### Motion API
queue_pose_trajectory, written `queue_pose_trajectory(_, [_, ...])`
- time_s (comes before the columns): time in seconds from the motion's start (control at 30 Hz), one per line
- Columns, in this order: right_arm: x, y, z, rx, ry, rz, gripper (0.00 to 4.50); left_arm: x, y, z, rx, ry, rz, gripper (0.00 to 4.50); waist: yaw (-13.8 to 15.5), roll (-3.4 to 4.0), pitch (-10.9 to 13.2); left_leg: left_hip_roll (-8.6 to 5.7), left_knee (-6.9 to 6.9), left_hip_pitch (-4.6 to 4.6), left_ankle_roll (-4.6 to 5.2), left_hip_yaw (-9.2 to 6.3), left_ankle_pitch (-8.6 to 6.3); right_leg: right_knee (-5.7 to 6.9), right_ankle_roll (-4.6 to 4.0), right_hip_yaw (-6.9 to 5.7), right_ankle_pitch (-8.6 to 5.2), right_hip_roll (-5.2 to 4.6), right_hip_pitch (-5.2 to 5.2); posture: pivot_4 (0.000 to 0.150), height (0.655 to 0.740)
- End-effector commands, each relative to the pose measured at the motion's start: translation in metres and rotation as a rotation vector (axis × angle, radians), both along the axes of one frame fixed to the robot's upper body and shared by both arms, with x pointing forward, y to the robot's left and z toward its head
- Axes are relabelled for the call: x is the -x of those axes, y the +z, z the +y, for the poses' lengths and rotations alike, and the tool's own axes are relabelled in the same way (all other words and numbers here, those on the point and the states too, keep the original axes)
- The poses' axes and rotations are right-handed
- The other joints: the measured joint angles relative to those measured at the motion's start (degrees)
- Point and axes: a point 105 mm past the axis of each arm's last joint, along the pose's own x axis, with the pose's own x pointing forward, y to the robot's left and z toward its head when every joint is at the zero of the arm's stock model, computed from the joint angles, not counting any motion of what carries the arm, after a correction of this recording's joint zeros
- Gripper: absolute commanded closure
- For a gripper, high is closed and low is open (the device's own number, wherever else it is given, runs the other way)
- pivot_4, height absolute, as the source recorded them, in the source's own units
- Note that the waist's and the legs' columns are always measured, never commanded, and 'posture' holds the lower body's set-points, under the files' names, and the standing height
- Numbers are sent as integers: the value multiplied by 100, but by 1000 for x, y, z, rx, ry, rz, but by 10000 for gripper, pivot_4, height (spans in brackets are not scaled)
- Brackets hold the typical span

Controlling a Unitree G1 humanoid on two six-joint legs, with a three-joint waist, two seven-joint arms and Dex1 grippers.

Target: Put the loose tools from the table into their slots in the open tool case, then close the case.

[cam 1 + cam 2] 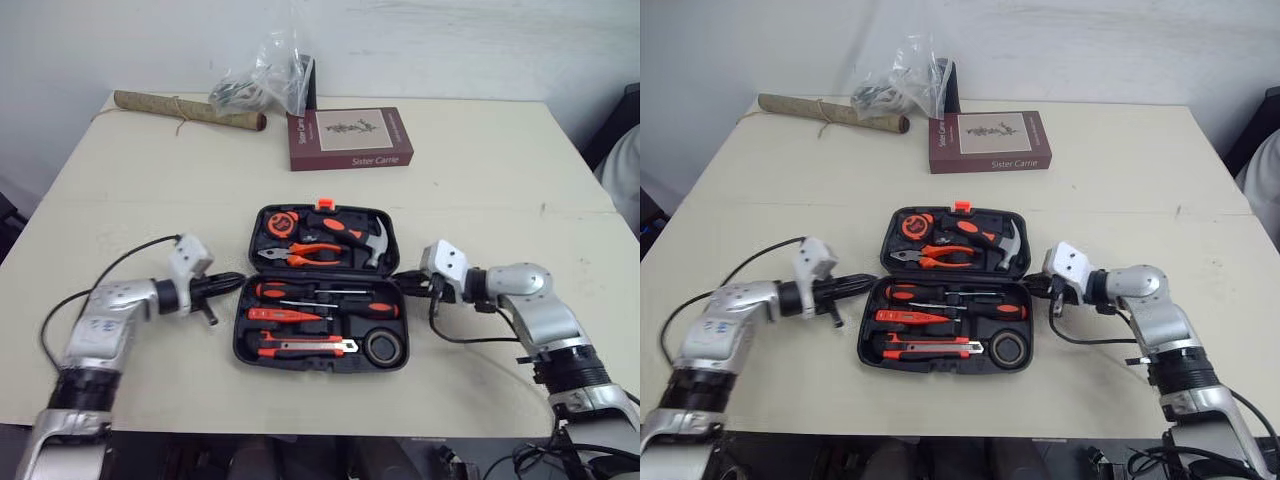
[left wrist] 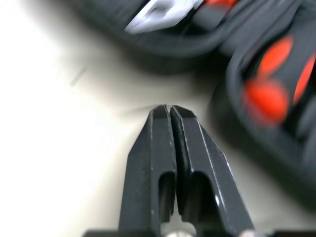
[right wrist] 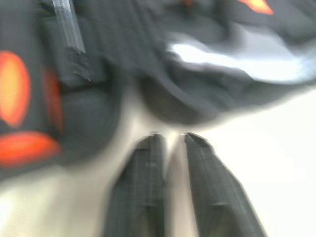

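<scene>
The black tool case (image 1: 240, 335) lies open in the middle of the table, lid half on the far side. In its slots sit a hammer (image 1: 352, 232), pliers (image 1: 300, 254), a tape measure (image 1: 281, 222), screwdrivers (image 1: 305, 292), a utility knife (image 1: 300, 347) and a roll of black tape (image 1: 383, 346). My left gripper (image 1: 238, 281) is shut and empty, its tip at the case's left edge by the hinge line (image 2: 167, 109). My right gripper (image 1: 402, 283) points at the case's right edge, its fingers a narrow gap apart with nothing between them (image 3: 172, 136).
At the back of the table lie a brown book (image 1: 349, 138), a rolled brown mat (image 1: 188, 110) and a clear plastic bag (image 1: 262, 75). Bare tabletop (image 1: 140, 200) surrounds the case on all sides.
</scene>
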Motion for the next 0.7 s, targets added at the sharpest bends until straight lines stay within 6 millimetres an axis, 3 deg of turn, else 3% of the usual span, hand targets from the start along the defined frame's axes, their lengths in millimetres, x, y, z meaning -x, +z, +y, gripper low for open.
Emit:
queue_pose_trajectory(0.03, [4,44,-1,-159,-84,112,15287,6,44,4,59,33,-43,23615,12,0,0,0,-1,-3,-1,-2,1,1,0,-3,0,-1,-2,1500,7400])
queue_pose_trajectory(0.13, [11,63,3,-239,-167,347,126,6,84,-20,122,14,23,9653,99,-6,3,-4,1,-11,1,-10,5,1,0,-14,0,-10,1,1500,7400])
queue_pose_trajectory(0.2, [17,69,10,-248,-185,474,0,3,87,-29,117,56,137,402,157,-7,3,-8,13,-36,-1,-23,10,5,0,-28,0,-13,-17,1500,7400])
queue_pose_trajectory(0.27, [12,67,13,-202,-283,545,0,-3,85,-43,134,74,212,402,164,-3,1,-17,20,-80,0,-24,11,31,0,-25,0,-16,-66,1500,7400])
queue_pose_trajectory(0.4, [3,65,21,-157,-373,581,0,-22,72,-52,83,151,262,402,150,-3,1,-28,8,-99,1,-20,12,40,0,-30,0,-28,-102,1500,7400])
queue_pose_trajectory(0.53, [-8,54,18,-110,-463,576,0,-44,65,-67,92,168,265,402,130,-4,1,-27,61,-212,10,-14,21,96,0,-38,0,-28,-220,1500,7400])
queue_pose_trajectory(0.6, [-14,50,16,-112,-505,572,0,-49,63,-71,94,165,269,402,109,-4,1,-36,82,-263,20,-9,29,147,1,-41,1,-39,-279,1500,7400])
queue_pose_trajectory(0.7, [-21,47,15,-123,-540,566,0,-52,58,-77,106,149,287,402,47,-4,1,-45,76,-267,24,-8,34,171,1,-43,1,-50,-289,1500,7400])
